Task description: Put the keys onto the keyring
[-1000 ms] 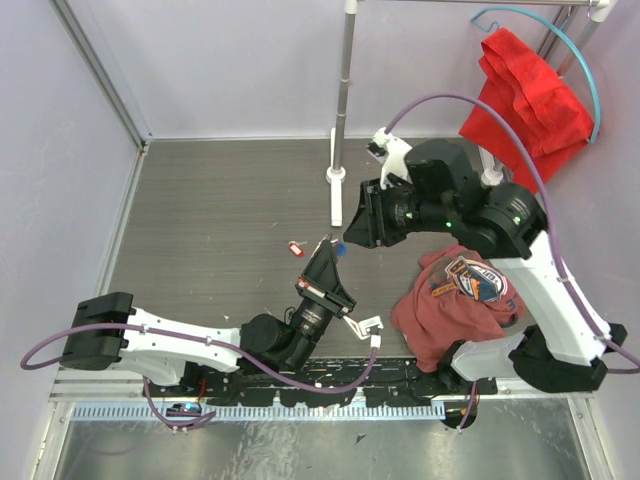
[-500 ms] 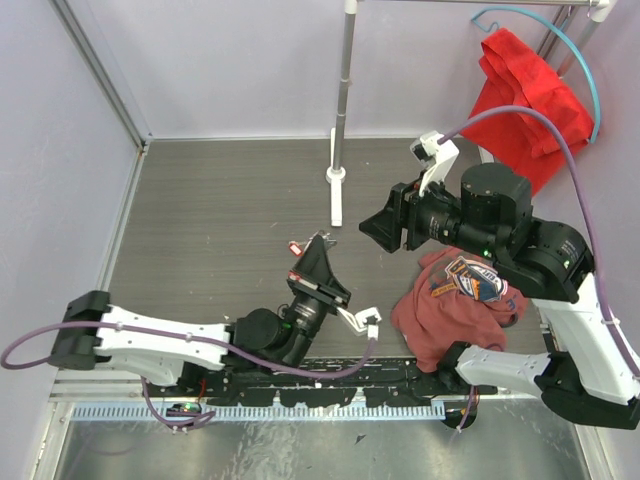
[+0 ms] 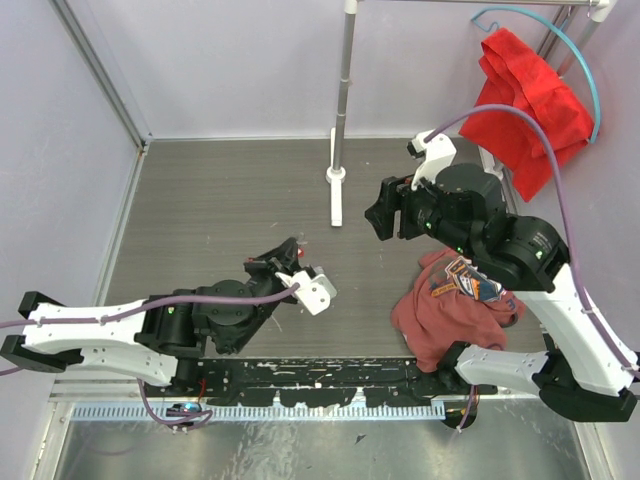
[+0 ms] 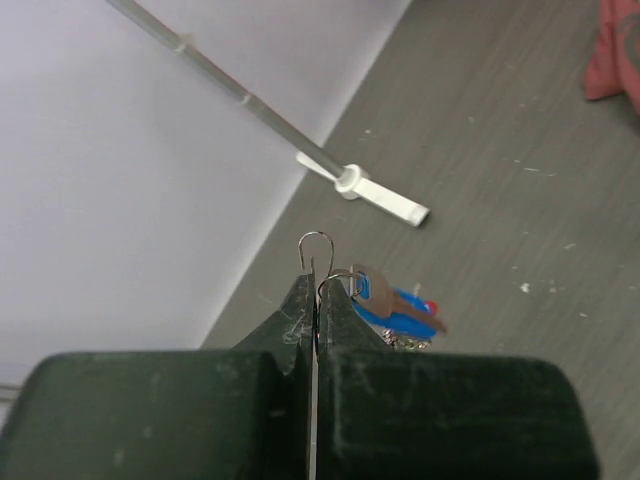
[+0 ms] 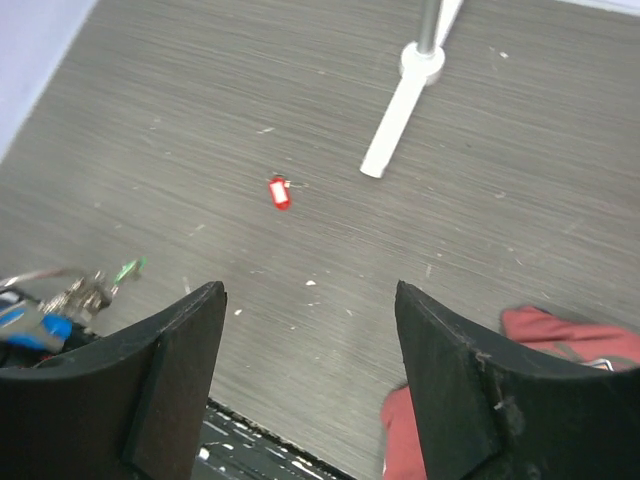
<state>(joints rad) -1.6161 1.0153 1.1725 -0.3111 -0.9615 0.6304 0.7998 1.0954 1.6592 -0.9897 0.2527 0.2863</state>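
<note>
My left gripper (image 4: 316,285) is shut on the thin wire keyring (image 4: 317,244), whose loops stick out above the fingertips. A key with a blue head (image 4: 398,305) hangs on the wire to the right of the jaws, with a silvery bunch under it. In the top view the left gripper (image 3: 283,262) is high over the floor. A key with a red tag (image 5: 279,192) lies loose on the floor; it also shows in the top view (image 3: 300,257). My right gripper (image 5: 310,300) is open and empty, held high above the floor (image 3: 378,215). The right wrist view shows the blue key (image 5: 25,326) and a green bit (image 5: 127,268).
A white stand foot (image 3: 336,200) with a metal pole (image 3: 345,90) rises at the back middle. A reddish-brown shirt (image 3: 450,300) lies at the right by the right arm's base. A red cloth (image 3: 525,95) hangs at the back right. Walls close the left and back.
My left arm has swung left, with its gripper still high over the floor. My right gripper has drawn back to the right and up, away from the left gripper.
</note>
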